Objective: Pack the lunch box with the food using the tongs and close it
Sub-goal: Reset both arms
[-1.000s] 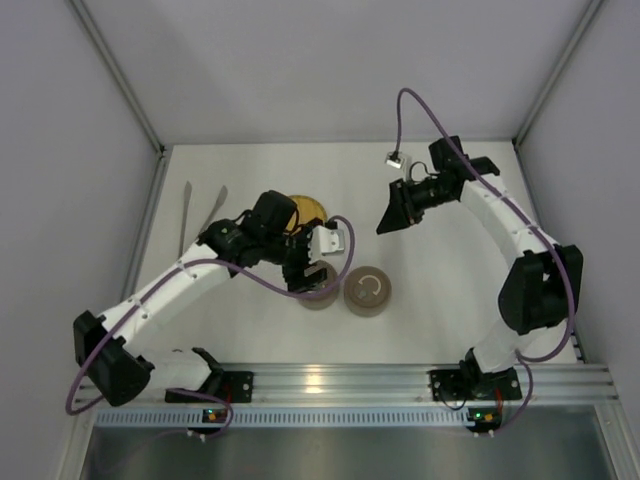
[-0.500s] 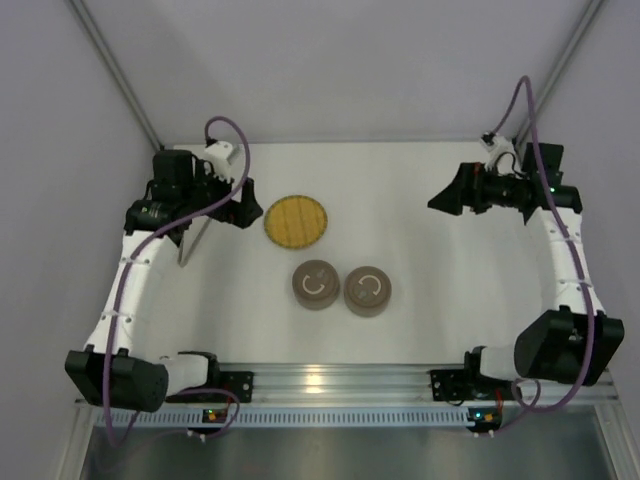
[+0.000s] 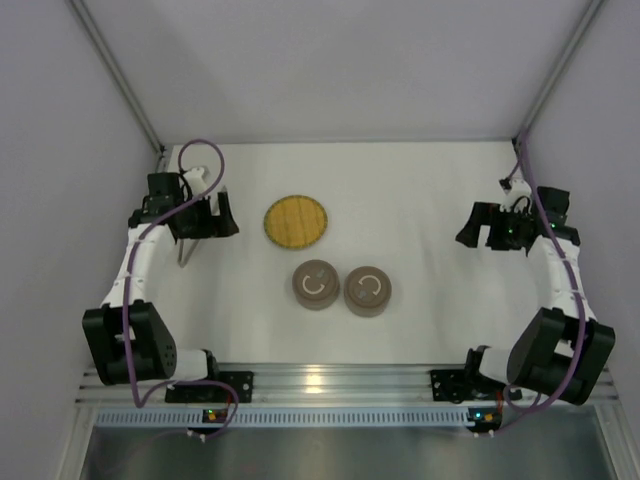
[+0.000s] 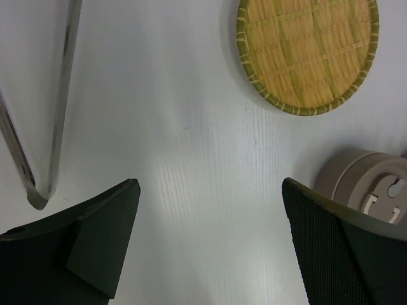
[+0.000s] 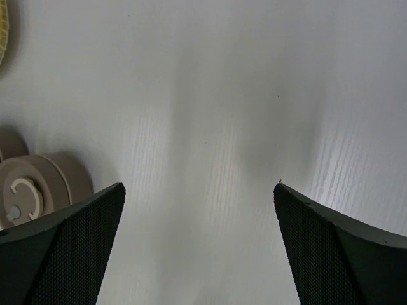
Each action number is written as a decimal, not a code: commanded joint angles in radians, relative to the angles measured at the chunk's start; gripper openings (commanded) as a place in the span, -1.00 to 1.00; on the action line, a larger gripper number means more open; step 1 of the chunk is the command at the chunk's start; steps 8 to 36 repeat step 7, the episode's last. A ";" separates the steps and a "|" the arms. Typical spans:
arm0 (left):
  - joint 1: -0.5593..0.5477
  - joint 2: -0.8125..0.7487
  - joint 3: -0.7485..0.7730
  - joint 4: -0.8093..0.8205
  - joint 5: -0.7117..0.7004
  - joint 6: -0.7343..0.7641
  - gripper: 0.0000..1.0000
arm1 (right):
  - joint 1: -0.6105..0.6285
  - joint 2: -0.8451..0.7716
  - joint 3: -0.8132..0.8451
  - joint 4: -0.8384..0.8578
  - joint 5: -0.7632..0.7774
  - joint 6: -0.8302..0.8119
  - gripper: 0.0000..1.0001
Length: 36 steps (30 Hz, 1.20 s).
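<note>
- Your left gripper (image 4: 210,251) hovers near the left edge of the table (image 3: 420,200). Its fingers (image 4: 95,241) are spread wide and hold nothing.
- The tongs (image 4: 63,95) lie flat on the table by that left edge, toward the far-left corner. They are just beside your left gripper and nothing grips them.
- The yellow woven plate (image 3: 296,220) sits left of the table's middle, toward the far edge, and it is bare. You will find no sushi roll or red-orange piece on it.
- The lunch box shows as two round tan containers, the left container (image 3: 315,284) and the right container (image 3: 368,291). They stand side by side in the middle of the table, toward the near edge, touching or nearly so, and each has its lid on.
- Your right gripper (image 5: 200,244) hangs near the right edge, well apart from everything. Its fingers (image 5: 70,254) are fully apart and empty.
- My judgement: with no food left out, both lids seated and the tongs laid down, packing and closing look finished. You cannot see inside the containers, so the contents are unconfirmed.
- Count, left to right: one pair of tongs, one plate, two lidded containers, and no loose food pieces in view.
</note>
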 commanded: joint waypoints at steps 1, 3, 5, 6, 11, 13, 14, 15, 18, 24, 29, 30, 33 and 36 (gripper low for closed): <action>0.012 -0.035 -0.015 0.089 -0.033 -0.015 0.97 | 0.002 -0.028 -0.008 0.131 0.060 -0.034 0.99; 0.011 -0.055 -0.026 0.095 -0.038 -0.021 0.97 | 0.002 -0.032 -0.006 0.132 0.057 -0.031 0.99; 0.012 -0.079 -0.038 0.106 -0.040 -0.023 0.97 | 0.002 -0.032 -0.002 0.131 0.057 -0.029 0.99; 0.012 -0.090 -0.041 0.110 -0.038 -0.020 0.97 | 0.002 -0.034 0.004 0.131 0.057 -0.031 0.99; 0.011 -0.098 -0.044 0.113 -0.037 -0.015 0.97 | 0.002 -0.035 0.006 0.128 0.060 -0.032 0.99; 0.011 -0.098 -0.044 0.113 -0.037 -0.015 0.97 | 0.002 -0.035 0.006 0.128 0.060 -0.032 0.99; 0.011 -0.098 -0.044 0.113 -0.037 -0.015 0.97 | 0.002 -0.035 0.006 0.128 0.060 -0.032 0.99; 0.011 -0.098 -0.044 0.113 -0.037 -0.015 0.97 | 0.002 -0.035 0.006 0.128 0.060 -0.032 0.99; 0.011 -0.098 -0.044 0.113 -0.037 -0.015 0.97 | 0.002 -0.035 0.006 0.128 0.060 -0.032 0.99; 0.011 -0.098 -0.044 0.113 -0.037 -0.015 0.97 | 0.002 -0.035 0.006 0.128 0.060 -0.032 0.99; 0.011 -0.098 -0.044 0.113 -0.037 -0.015 0.97 | 0.002 -0.035 0.006 0.128 0.060 -0.032 0.99; 0.011 -0.098 -0.044 0.113 -0.037 -0.015 0.97 | 0.002 -0.035 0.006 0.128 0.060 -0.032 0.99; 0.011 -0.098 -0.044 0.113 -0.037 -0.015 0.97 | 0.002 -0.035 0.006 0.128 0.060 -0.032 0.99; 0.011 -0.098 -0.044 0.113 -0.037 -0.015 0.97 | 0.002 -0.035 0.006 0.128 0.060 -0.032 0.99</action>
